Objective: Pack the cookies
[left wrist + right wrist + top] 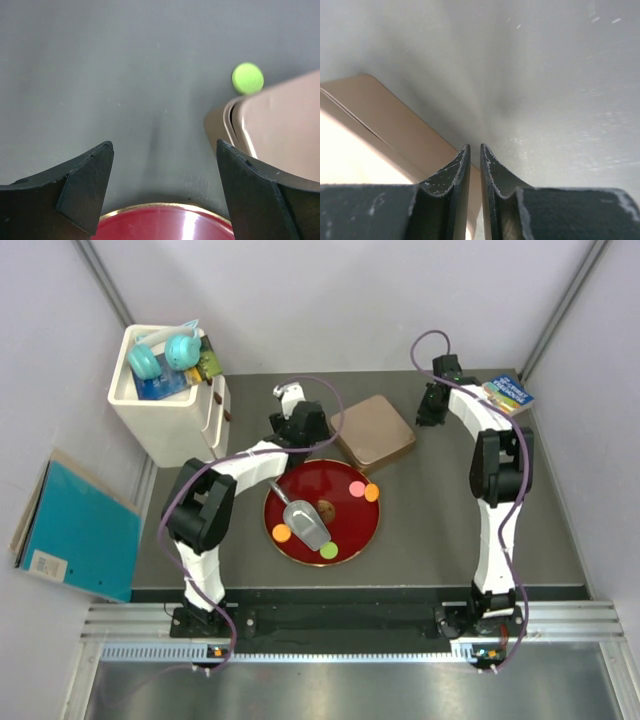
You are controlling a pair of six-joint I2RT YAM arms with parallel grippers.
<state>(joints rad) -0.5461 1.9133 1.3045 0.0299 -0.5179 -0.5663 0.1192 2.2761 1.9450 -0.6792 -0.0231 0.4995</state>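
Several cookies lie on the red plate (pixel 345 537): an orange one (pixel 282 533) at its left, a green one (pixel 328 550) at the front, and a pink one (pixel 357 488) touching an orange one (pixel 371 493) at the right. Another green cookie (pixel 247 78) lies on the table by the corner of the tan box (pixel 285 125). My left gripper (pixel 295 410) (pixel 165 145) is open and empty over the plate's far rim (pixel 165 210). My right gripper (pixel 432 405) (pixel 475 146) is shut and empty, just right of the tan box (pixel 372 432) (pixel 370 130).
A metal scoop (pixel 305 523) lies on the plate beside its brown emblem (pixel 325 510). A white bin (pixel 170 405) with headphones stands at the back left. A book (pixel 508 392) lies at the back right. A teal folder (pixel 80 530) lies off the table's left side.
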